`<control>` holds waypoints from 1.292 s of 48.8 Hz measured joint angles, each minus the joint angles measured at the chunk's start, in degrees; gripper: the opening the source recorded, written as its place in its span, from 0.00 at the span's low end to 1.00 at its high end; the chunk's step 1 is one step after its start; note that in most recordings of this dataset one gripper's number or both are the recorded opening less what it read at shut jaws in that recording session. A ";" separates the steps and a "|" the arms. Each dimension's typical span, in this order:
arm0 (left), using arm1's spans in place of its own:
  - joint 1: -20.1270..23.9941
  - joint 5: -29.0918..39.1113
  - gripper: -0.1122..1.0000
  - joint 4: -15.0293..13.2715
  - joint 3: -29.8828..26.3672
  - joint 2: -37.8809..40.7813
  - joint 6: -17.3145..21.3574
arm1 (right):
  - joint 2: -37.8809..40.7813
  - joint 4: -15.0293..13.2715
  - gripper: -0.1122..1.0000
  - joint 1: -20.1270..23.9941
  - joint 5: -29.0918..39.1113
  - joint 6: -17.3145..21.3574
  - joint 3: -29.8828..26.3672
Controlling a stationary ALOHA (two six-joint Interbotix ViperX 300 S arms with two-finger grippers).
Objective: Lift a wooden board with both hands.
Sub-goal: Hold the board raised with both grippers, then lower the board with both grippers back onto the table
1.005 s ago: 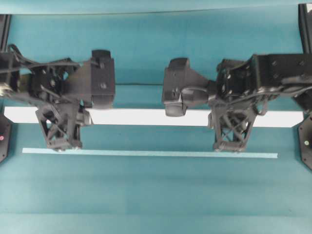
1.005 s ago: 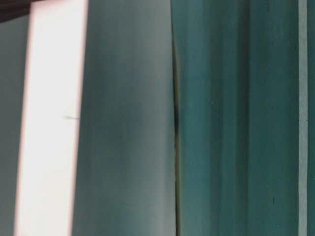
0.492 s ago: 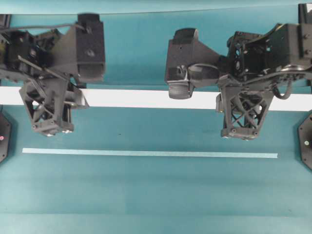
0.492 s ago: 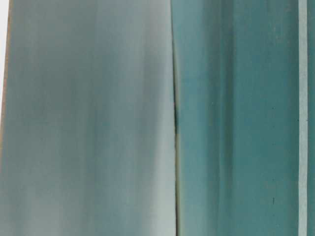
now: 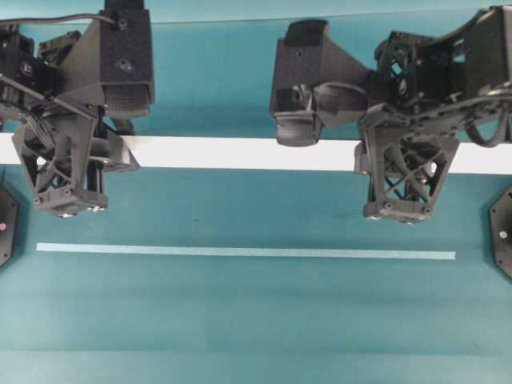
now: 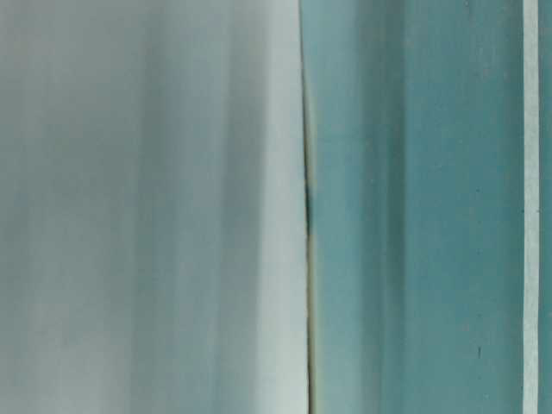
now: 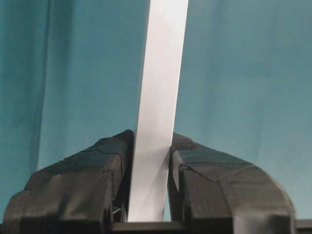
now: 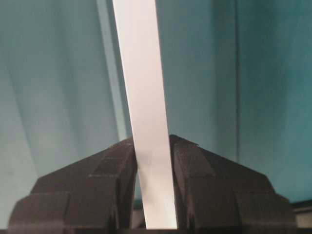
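Left gripper (image 7: 148,183) clamped on the wooden board (image 7: 158,122), black wedge fingers (image 7: 105,161) pressing both flat faces of the plank, seen close from the left wrist. Right gripper (image 8: 153,183) clamped likewise, fingers (image 8: 195,165) snug against either side of the white strip in the right wrist view. Both grips plain in the wrist views only; hidden from overhead beneath the lattice-framed bodies.

From overhead, the board a long, straight, bright white band (image 5: 240,153) running nearly the full width, gripped toward each end, left gripper (image 5: 84,172) at the left, right gripper (image 5: 400,172) at the right. Board parallel to the pale tape strip (image 5: 240,253), well apart from it, nearer the top of the view. Whether clear of the surface not settled from overhead; in the wrist views teal behind the plank, with the pale tape strip and a dark edge in the right one.

Table-level view giving neither board nor grippers: just a blurred grey-teal expanse on the left, a dark vertical seam (image 6: 308,207), and the teal table surface (image 6: 414,216) with the thin pale strip (image 6: 530,207) near the right edge.

No containers anywhere in view.

Board smooth, matte, flat-faced, thin in section. Fingers matte black, faceted, tapering to points. Gripper bodies open black latticework. Table cover (image 5: 240,320) a uniform teal, faintly creased. Black round fixtures (image 5: 502,232) at the right and left margins.
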 measured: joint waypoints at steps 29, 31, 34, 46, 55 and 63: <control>-0.09 2.11 0.26 -0.09 -2.55 0.97 0.00 | 0.44 -0.09 0.29 0.09 0.00 -0.09 -0.88; -0.09 2.11 0.26 0.00 -2.55 0.97 0.00 | 0.35 -0.09 0.29 0.09 0.00 -0.09 -0.88; -0.18 2.11 0.26 0.00 -2.46 1.05 0.09 | 0.35 -0.09 0.29 0.09 -0.09 -0.18 -0.18; -0.26 -0.09 0.26 0.00 3.69 1.67 0.18 | 1.23 -0.35 0.29 0.09 -1.32 -1.49 6.06; -0.18 -4.39 0.26 0.00 9.67 1.67 0.18 | 1.23 -1.76 0.29 0.09 -5.27 -1.67 11.43; -0.18 -9.49 0.26 0.00 14.85 2.64 0.35 | 0.88 -2.02 0.29 0.18 -10.63 -1.67 17.75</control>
